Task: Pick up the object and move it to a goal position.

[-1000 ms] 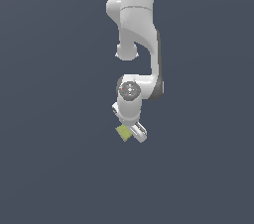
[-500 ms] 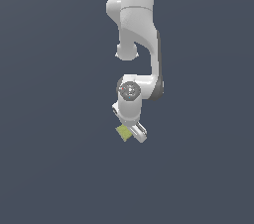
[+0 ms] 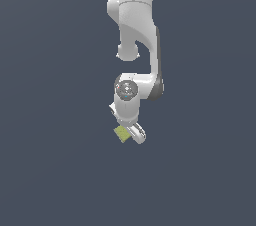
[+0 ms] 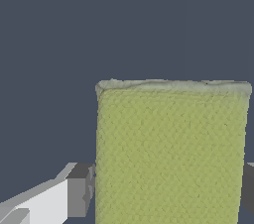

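The object is a flat yellow-green block with a sponge-like texture. In the wrist view it fills the space between my two fingers. The grey pad of one finger meets one side of it, and the other finger meets the opposite side at the picture's edge. My gripper is shut on the block. In the exterior view the block shows as a small yellow-green patch beside the white gripper, below the arm's wrist. I cannot tell whether the block rests on the surface or hangs just above it.
The white arm comes down from the top of the exterior view. A plain dark grey-blue surface lies all around, with no other object in view.
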Tool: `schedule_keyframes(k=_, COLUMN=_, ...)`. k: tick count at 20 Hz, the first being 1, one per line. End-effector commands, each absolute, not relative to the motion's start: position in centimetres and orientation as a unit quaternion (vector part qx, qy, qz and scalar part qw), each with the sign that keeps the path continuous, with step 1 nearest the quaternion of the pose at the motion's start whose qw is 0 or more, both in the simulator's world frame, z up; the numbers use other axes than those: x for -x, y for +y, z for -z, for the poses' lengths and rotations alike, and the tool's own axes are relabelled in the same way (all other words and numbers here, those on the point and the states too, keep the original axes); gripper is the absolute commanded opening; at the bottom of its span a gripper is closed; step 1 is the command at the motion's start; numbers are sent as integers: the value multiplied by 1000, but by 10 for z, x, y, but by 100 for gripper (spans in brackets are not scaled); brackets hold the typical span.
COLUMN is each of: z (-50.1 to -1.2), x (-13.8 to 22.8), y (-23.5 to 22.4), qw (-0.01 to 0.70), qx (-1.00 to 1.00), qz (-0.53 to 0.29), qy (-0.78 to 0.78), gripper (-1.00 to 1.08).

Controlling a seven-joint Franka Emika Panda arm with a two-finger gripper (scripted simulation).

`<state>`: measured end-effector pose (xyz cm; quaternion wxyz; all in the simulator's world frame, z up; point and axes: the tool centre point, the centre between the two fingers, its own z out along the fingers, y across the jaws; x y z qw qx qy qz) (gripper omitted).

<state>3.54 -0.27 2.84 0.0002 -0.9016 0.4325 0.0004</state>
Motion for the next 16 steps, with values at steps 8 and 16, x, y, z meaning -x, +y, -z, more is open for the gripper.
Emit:
schedule_keyframes(k=8, z=-83, x=-59, y=-41, qw=0, qx=901, qz=0, qy=433, gripper=-100)
schedule_keyframes(k=16, z=-99, x=-67, y=-53, qw=0, qx=901, qz=0, qy=433, gripper=-100)
